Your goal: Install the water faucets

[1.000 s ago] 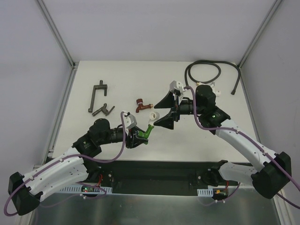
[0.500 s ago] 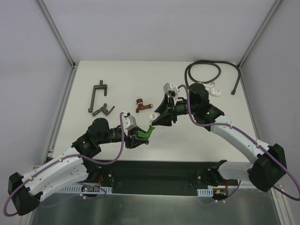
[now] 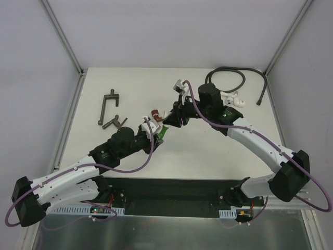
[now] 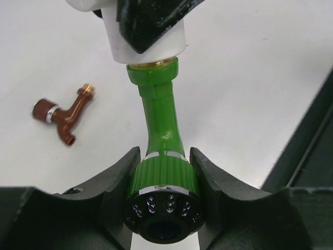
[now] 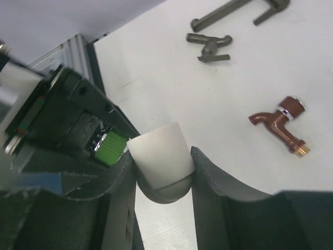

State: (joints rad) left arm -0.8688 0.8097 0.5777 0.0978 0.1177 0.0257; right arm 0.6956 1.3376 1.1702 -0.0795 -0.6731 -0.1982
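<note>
**A:** What's nearest the table's (image 3: 130, 88) near edge?

**B:** The two arm bases, on a dark rail. Just beyond them, above the middle of the white tabletop, the left gripper (image 4: 164, 156) is clenched on the ribbed knob of the green faucet (image 4: 158, 120), lifted off the surface.

**A:** And the faucet's other end?

**B:** It meets the mouth of the white elbow fitting (image 5: 158, 153). The right gripper (image 5: 162, 156) grasps that fitting, a finger pressed on each side. How deep the thread sits I cannot tell.

**A:** The other faucet?

**B:** The red faucet (image 5: 278, 122) lies on its side on the bare table, just beyond the joined pieces, near the middle.

**A:** Further out?

**B:** Toward the left edge, a dark grey bracket (image 3: 109, 107) with a smaller grey piece (image 3: 115, 123) beside it. At the far right corner, a black hose (image 3: 234, 69) curls, a small white fitting (image 3: 234, 99) close by.

**A:** The room?

**B:** Plain white walls (image 3: 171, 31) on three sides, with aluminium posts (image 3: 62, 36) rising from the far corners.
</note>
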